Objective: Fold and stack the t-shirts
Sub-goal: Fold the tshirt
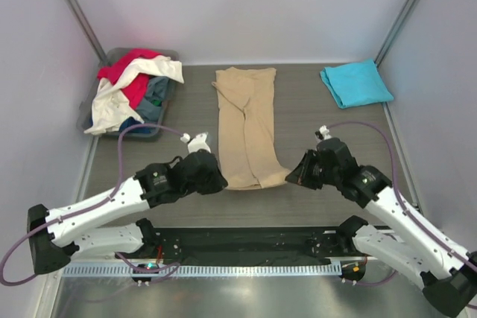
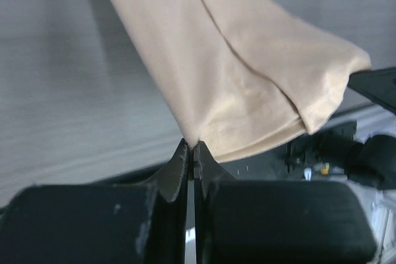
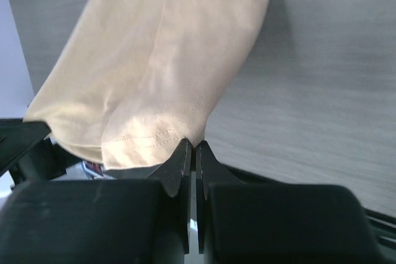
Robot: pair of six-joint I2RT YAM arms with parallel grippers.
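Note:
The tan t-shirt (image 1: 246, 128) lies folded lengthwise into a long strip down the middle of the table. My left gripper (image 1: 221, 181) is shut on its near left corner, seen in the left wrist view (image 2: 192, 143) where the tan t-shirt (image 2: 235, 72) hangs from the jaws. My right gripper (image 1: 289, 178) is shut on the near right corner, seen in the right wrist view (image 3: 193, 145) under the tan cloth (image 3: 161, 66). The near hem is lifted slightly. A folded turquoise t-shirt (image 1: 356, 83) lies at the back right.
A grey plastic bin (image 1: 139, 130) at the back left holds a red shirt (image 1: 128, 72), a white shirt (image 1: 119, 98) draped over its edge and a dark blue-grey shirt (image 1: 155, 94). White walls enclose the table.

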